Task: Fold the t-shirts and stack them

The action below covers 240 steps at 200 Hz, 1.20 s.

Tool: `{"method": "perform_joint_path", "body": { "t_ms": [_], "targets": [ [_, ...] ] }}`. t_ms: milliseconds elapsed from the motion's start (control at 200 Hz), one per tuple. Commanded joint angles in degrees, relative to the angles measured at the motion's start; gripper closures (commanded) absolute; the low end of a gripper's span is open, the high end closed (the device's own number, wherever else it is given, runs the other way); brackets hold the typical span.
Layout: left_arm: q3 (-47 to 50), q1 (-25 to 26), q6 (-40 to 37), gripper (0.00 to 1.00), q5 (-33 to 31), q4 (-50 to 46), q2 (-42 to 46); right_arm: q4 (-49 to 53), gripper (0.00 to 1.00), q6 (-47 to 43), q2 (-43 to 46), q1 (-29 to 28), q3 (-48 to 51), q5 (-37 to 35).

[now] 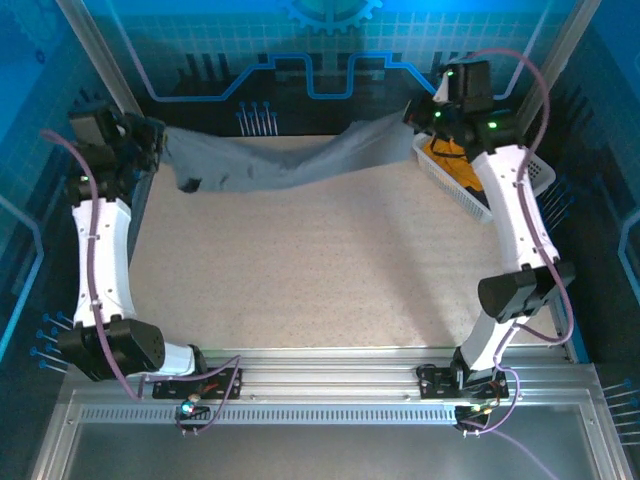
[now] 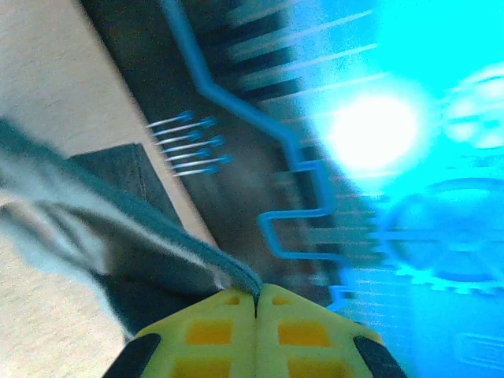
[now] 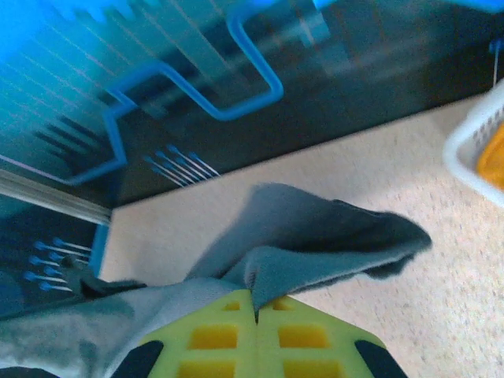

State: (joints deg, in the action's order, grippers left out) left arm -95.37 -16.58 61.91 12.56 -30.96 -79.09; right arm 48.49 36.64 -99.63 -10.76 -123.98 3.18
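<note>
Left gripper: yellow fingers are pressed together on an edge of the grey t-shirt, at the far left of the table.
Right gripper: jaws are clamped on the shirt's other end, at the far right.
Grey t-shirt: it is strung between the 2 grippers along the far edge, sagging to the table in the middle.
Orange-yellow t-shirts: they are seen inside the white basket by the right arm.
</note>
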Motion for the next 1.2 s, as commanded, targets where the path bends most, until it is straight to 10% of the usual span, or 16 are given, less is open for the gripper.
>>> {"method": "perform_joint_path", "body": {
  "t_ms": [0, 355, 760, 990, 1195],
  "targets": [
    [-5.8, -2.1, 3.5, 1.00, 1.3, -2.7, 3.1, 1.8, 1.00, 1.8, 4.5, 2.3, -3.2, 3.2],
    [-17.9, -6.4, 6.2, 1.00, 0.7, -7.1, 5.9, -5.9, 1.00, 6.4, 20.1, 8.9, 5.8, 10.9],
    [-15.5, -6.5, 5.1, 1.00, 5.5, -3.7, -5.5, -11.6, 1.00, 6.8, 8.1, 7.0, 6.3, 18.3],
    [-15.5, -6.3, 7.3, 1.00, 10.1, 6.6, -17.7, -10.1, 1.00, 5.1, -13.9, 4.2, -15.0, 21.6],
    [-41.0, -6.3, 8.0, 1.00, 10.3, 2.8, -30.6, -8.7, 1.00, 13.9, -33.3, 6.3, -48.1, 22.4]
  ]
}}
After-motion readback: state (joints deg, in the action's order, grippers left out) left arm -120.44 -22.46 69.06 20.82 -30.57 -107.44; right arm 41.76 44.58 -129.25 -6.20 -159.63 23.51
